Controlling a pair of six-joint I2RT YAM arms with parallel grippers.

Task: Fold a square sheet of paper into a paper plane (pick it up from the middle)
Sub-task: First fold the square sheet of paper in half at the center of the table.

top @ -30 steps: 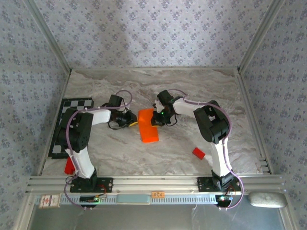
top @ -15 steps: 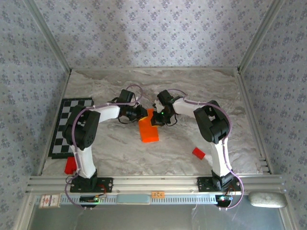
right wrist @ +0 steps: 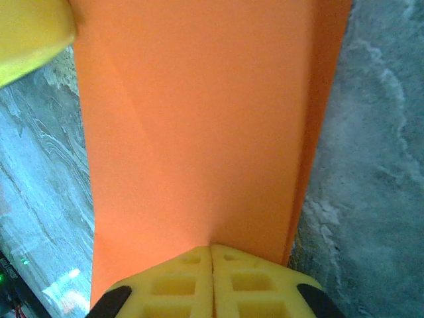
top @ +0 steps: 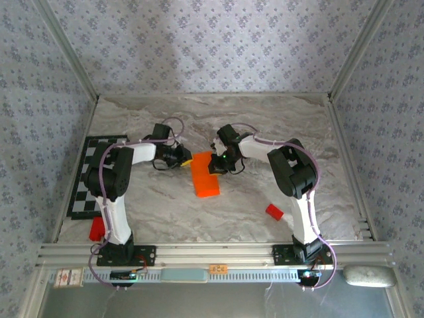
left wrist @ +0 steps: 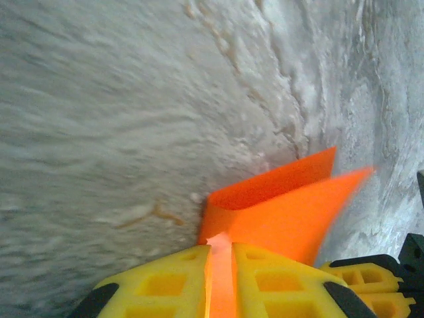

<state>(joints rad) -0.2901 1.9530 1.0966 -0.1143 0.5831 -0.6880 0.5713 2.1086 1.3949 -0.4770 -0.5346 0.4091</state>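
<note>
**Operator:** Where is the orange sheet of paper (top: 205, 180)?

**Technician:** At mid-counter (top: 265, 126), folded to a narrow strip. The left hand (top: 183, 159) pinches its far-left edge. The right hand (top: 213, 164) rests shut on top of it, pressing it down.

**Operator:** Clearance?

**Technician:** The near end is free. The red block (top: 274, 211) and checkerboard mat (top: 85, 179) lie well apart.

No text, number or brand can be read anywhere. A small pale sticker (top: 64, 277) sits at the left end of the metal rail (top: 218, 250) along the table's near edge. A small orange tag (top: 215, 268) sits just below the middle of that rail. Both seem to carry marks, but these are too small and blurred to make out.
</note>
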